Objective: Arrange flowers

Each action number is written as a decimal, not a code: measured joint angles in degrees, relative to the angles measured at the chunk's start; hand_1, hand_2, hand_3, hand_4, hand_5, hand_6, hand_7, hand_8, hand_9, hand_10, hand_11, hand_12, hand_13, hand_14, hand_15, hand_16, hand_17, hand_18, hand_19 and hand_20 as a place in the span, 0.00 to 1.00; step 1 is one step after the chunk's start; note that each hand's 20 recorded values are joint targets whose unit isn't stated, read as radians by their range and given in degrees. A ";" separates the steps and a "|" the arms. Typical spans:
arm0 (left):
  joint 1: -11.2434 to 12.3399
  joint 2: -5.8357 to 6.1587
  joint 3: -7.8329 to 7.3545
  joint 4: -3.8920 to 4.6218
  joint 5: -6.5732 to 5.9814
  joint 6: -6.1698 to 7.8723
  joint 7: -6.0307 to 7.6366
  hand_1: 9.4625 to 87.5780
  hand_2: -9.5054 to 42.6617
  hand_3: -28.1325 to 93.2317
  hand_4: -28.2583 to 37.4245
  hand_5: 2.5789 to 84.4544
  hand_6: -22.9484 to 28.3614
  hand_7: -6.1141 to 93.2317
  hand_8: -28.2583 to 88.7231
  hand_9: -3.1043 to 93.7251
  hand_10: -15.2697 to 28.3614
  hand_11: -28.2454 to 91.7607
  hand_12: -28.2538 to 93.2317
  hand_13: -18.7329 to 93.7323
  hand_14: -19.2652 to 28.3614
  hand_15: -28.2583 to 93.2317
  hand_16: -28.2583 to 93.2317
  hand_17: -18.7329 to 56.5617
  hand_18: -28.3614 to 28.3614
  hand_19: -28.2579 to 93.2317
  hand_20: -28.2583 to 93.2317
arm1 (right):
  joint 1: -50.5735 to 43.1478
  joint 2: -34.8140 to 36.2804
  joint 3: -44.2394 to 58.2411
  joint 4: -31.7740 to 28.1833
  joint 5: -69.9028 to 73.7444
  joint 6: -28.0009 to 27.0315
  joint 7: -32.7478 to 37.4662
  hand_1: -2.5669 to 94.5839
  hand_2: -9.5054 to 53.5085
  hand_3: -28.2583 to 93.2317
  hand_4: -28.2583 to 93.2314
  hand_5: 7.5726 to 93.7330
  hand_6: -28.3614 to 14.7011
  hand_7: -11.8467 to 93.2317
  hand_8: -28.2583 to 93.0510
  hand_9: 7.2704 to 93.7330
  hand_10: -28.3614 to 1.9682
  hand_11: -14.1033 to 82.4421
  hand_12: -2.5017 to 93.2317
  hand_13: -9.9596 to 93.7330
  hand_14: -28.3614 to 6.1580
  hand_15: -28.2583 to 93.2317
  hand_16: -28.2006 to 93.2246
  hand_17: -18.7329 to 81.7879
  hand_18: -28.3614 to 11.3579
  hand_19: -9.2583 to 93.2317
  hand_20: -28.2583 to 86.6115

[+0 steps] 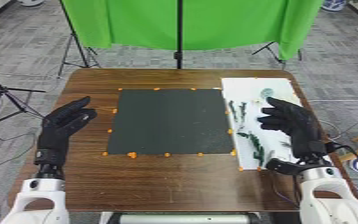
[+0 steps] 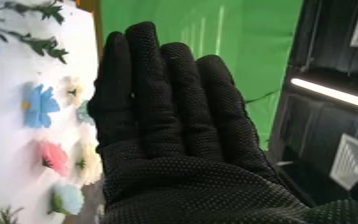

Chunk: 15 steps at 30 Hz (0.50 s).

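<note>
Hold the left hand [image 1: 60, 127] over the left side of the brown tabletop [image 1: 167, 185], with fingers loosely extended. Have a dark mat [image 1: 171, 120] in the middle. Right of that, on a white sheet [image 1: 245, 87], see green stems [image 1: 255, 147] and, farther, a pale green flower [image 1: 266, 93]. Hold the right hand [image 1: 288, 119] above the sheet, with straight fingers close together; see a blue flower [image 2: 40, 106] and a pink flower [image 2: 54, 157] there too.
</note>
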 measured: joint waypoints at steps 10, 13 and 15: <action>0.00 0.00 -0.04 0.00 0.00 0.00 -0.03 0.42 0.08 0.73 0.25 0.56 0.53 0.20 0.18 0.56 0.65 0.45 0.35 0.53 0.77 0.48 0.23 0.37 0.76 0.42 0.46 | -0.06 1.51 -1.16 -1.95 -9.38 6.68 6.99 0.25 0.00 0.73 0.00 0.59 0.46 0.23 0.17 0.62 0.32 0.31 0.22 0.68 0.38 0.54 0.43 0.51 0.16 0.70 0.71; 0.00 0.00 -0.08 0.00 0.01 -0.05 -0.11 0.42 0.08 0.73 0.25 0.56 0.53 0.20 0.18 0.56 0.65 0.45 0.35 0.53 0.77 0.48 0.23 0.37 0.76 0.42 0.46 | -0.28 1.51 -0.98 -2.00 -6.95 6.52 6.24 0.25 0.00 0.73 0.00 0.58 0.46 0.23 0.17 0.62 0.32 0.31 0.22 0.68 0.38 0.54 0.43 0.50 0.15 0.70 0.71; 0.00 0.00 -0.18 -0.01 0.03 -0.07 -0.19 0.42 0.08 0.73 0.25 0.56 0.53 0.20 0.18 0.56 0.65 0.45 0.35 0.53 0.77 0.48 0.23 0.37 0.76 0.42 0.46 | -0.37 1.51 -1.00 -2.01 -6.37 6.51 6.08 0.24 0.00 0.74 0.00 0.58 0.47 0.23 0.17 0.62 0.33 0.31 0.22 0.68 0.37 0.54 0.43 0.49 0.15 0.71 0.71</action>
